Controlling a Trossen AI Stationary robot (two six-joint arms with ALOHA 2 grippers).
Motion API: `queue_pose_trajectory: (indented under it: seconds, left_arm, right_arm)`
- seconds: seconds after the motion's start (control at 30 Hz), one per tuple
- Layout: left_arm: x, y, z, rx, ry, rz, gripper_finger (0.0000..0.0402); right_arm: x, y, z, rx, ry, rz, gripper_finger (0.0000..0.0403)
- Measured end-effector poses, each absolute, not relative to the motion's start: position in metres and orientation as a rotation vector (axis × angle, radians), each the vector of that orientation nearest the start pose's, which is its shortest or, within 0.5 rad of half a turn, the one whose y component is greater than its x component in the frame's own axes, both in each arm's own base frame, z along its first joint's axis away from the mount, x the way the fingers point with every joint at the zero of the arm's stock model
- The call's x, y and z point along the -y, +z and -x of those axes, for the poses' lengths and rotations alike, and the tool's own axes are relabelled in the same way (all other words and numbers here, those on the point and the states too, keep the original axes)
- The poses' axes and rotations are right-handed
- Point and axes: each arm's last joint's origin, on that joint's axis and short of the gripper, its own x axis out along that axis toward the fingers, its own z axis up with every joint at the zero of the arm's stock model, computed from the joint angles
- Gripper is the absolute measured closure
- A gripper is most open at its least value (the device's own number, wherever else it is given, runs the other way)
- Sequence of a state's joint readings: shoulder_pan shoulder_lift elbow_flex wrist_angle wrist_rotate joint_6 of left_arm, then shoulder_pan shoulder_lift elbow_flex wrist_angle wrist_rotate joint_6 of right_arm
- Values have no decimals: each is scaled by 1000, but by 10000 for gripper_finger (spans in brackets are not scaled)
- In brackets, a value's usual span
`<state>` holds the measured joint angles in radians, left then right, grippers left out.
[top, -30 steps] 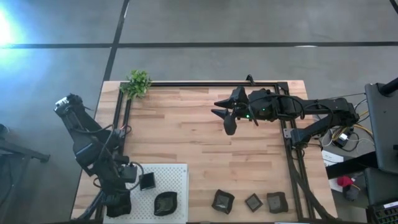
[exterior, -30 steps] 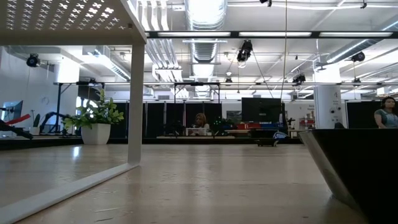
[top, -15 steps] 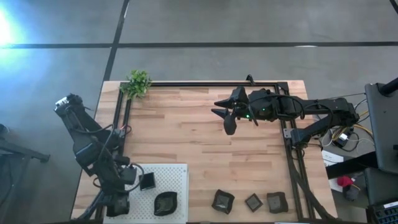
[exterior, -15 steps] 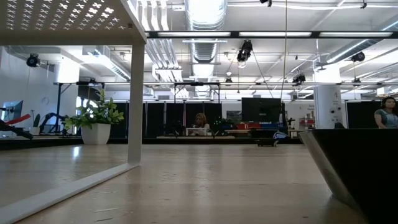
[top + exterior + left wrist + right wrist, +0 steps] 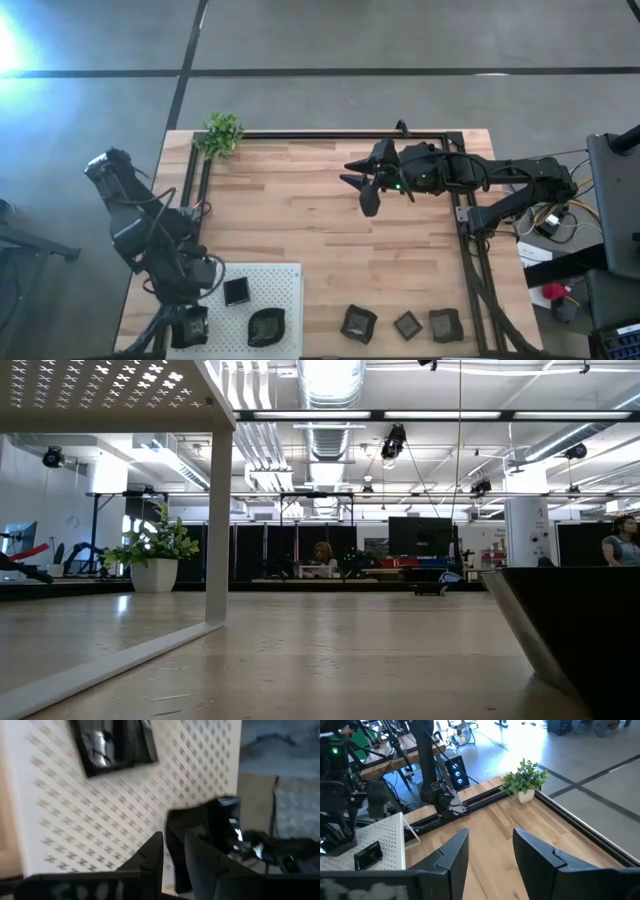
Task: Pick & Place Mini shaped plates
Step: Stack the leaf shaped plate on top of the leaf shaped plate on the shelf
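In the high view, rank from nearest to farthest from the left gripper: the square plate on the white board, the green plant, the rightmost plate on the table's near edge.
From the left gripper:
1. Square plate, beside it on the white board.
2. Green plant, far left corner.
3. Rightmost plate, near edge, right side.

My dark left gripper (image 5: pixel 210 277) hangs low at my near-left corner, fingers (image 5: pixel 150 857) slightly parted and empty. My dark right gripper (image 5: pixel 357 183) hovers mid-table, jaws spread, holding nothing.
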<state>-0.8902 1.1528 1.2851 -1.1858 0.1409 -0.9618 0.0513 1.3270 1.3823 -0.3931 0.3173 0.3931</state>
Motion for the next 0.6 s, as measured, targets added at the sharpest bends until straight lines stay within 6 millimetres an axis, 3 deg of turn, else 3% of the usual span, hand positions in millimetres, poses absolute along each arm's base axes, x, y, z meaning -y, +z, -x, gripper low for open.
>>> queue_pose_trajectory:
  seconds: [0.17,0.3,0.6]
  left_arm:
    - [144,366,-118,-1184,-243,378,330]
    - [137,373,-121,-993,-101,332,330]
    - [129,376,-127,-709,145,217,330]
  right_arm:
    - [-2,398,-286,-293,-403,-328,264]
    - [5,388,-281,-368,-488,-429,272]
    - [28,357,-252,-647,-842,-628,291]
